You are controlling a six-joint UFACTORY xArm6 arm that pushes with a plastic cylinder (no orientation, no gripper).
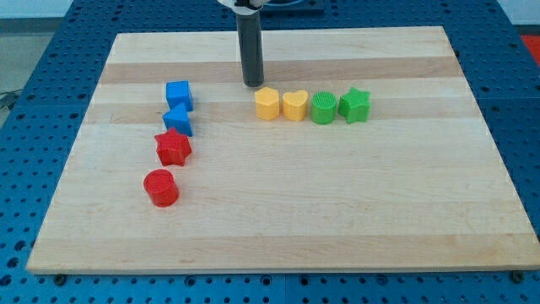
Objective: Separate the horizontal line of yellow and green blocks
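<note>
Four blocks form a horizontal line right of the board's middle: a yellow hexagon block (267, 104), a yellow heart block (294, 105), a green round block (324, 108) and a green star block (354, 105). They touch or nearly touch each other. My tip (253, 84) rests on the board just above and left of the yellow hexagon, a small gap away from it.
At the view's left, a slanting column runs downward: a blue cube (179, 95), a second blue block (179, 120), a red star (173, 148) and a red cylinder (161, 187). The wooden board (354, 211) lies on a blue perforated table.
</note>
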